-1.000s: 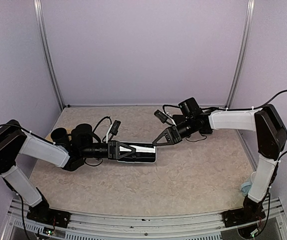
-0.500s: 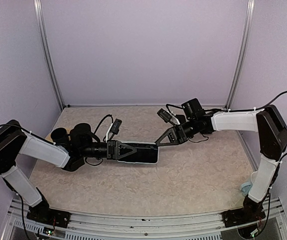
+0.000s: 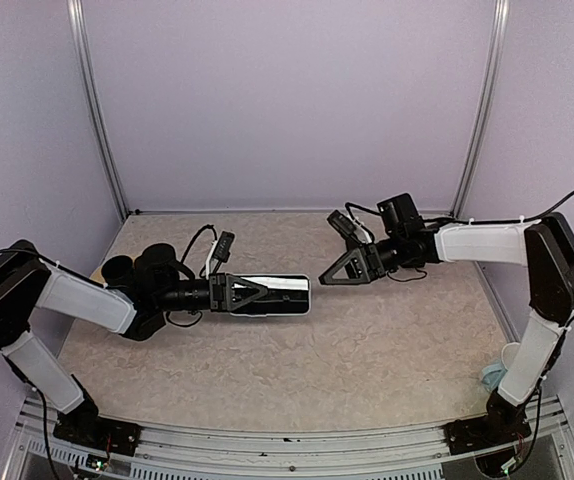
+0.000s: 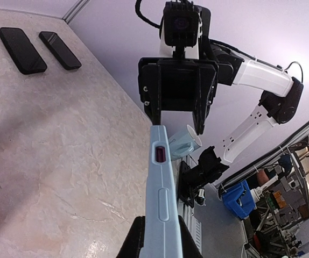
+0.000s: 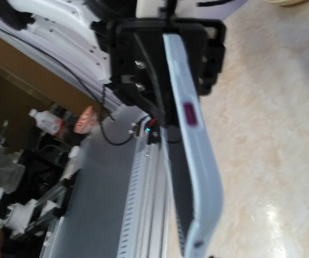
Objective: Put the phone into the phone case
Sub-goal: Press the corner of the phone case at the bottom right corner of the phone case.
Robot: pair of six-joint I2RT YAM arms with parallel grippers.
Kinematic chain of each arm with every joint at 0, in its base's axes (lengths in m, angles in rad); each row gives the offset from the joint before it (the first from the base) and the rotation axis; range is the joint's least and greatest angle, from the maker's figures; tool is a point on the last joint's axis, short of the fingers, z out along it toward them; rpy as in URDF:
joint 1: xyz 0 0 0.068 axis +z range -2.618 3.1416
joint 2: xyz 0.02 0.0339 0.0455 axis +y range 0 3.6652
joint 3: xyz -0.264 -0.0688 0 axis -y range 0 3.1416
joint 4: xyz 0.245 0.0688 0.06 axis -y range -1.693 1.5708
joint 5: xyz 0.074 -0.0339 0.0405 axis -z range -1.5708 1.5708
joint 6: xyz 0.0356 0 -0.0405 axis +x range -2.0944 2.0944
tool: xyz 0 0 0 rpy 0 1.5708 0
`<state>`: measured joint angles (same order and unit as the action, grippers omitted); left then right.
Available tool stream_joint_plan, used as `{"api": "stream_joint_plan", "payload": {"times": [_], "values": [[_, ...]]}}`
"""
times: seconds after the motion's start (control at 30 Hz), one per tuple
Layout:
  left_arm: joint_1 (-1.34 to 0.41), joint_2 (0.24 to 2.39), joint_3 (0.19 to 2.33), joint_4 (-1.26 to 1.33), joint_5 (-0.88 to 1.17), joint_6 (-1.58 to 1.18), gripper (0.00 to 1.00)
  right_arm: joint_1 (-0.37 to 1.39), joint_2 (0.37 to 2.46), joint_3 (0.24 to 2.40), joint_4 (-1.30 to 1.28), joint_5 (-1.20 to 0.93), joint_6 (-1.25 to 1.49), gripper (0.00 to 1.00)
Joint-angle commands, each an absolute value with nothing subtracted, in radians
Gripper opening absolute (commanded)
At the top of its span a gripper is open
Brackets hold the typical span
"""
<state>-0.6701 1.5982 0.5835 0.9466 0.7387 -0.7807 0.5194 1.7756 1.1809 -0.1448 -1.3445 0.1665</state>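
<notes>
The left tool (image 3: 257, 294) is shut tight on the phone case (image 3: 289, 288) and holds it up above the worktop (image 3: 367, 360), near the middle and a bit to the left. The case is pale blue and lies long and flat, and its free end points at the other arm. The dark phone (image 3: 287, 305) shows along one face of the case, so the two are together in the left tool. I cannot tell if the phone sits all the way in. In the left wrist view the thin edge of the case runs up from between the fingers, and there is a small red slot (image 4: 159, 155) on that edge. The right tool (image 3: 327, 278) hangs in the air just past the free end of the case. It points at the case but does not touch it. Its two fingers are partly open, and there is nothing between them. In the right wrist view the case edge crosses the picture at a slant, with the left tool gripping it at the far end. In the left wrist view a dark flat slab (image 4: 23, 50) and a second dark slab (image 4: 61, 50) lie side by side on the worktop, close to the wall and well apart from both tools.
</notes>
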Motion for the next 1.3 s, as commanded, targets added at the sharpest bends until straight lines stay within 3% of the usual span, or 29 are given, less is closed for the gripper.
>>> {"api": "stream_joint_plan", "payload": {"times": [0.0, 0.93, 1.07, 1.27], "values": [[-0.659, 1.544, 0.586, 1.010, 0.699, -0.795, 0.00, 0.520, 1.737, 1.134, -0.098, -1.214, 0.201, 0.43], [-0.652, 1.522, 0.571, 1.037, 0.625, -0.830, 0.00, 0.624, 1.844, 1.155, 0.149, -1.105, 0.418, 0.46], [-0.652, 1.529, 0.568, 1.041, 0.624, -0.831, 0.00, 0.624, 1.853, 1.164, 0.166, -1.130, 0.444, 0.34], [-0.652, 1.541, 0.562, 1.044, 0.618, -0.834, 0.00, 0.632, 1.867, 1.175, 0.172, -1.159, 0.463, 0.06]]}}
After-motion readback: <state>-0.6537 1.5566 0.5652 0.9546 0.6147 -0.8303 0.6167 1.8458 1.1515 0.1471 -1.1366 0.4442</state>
